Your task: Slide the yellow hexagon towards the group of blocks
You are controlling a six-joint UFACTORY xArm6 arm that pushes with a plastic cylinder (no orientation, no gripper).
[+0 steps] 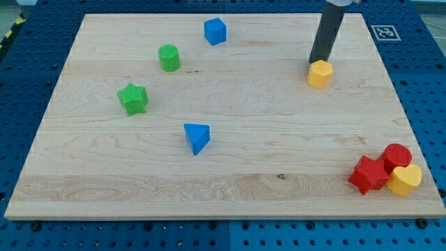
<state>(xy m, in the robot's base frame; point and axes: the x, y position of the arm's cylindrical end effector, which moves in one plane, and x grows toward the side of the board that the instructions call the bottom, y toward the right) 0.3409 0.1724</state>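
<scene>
My rod comes down from the view's top edge, and my tip point(318, 61) sits at the top-left edge of the yellow hexagon point(320, 74), touching it or just short of touching; I cannot tell which. No pincer on this arm, so nothing is apart, together or clamped: just the bare dark rod. The hexagon lies on the wooden board point(230, 188), in its upper right part. Taking the hexagon as my landmark: the group sits well apart from it, down and to the right, near the board's bottom-right corner. That group is a red star point(367, 174), a red cylinder point(397, 156) and a yellow block point(405, 180) whose shape I cannot make out, all three pressed together. Left of the hexagon and a little higher, a blue cube point(215, 31). Further left, about level with the hexagon, a green cylinder point(168, 57). Far left and somewhat lower, a green star point(133, 98). Down and to the left of the hexagon, near the board's middle, a blue triangular block point(197, 137).
</scene>
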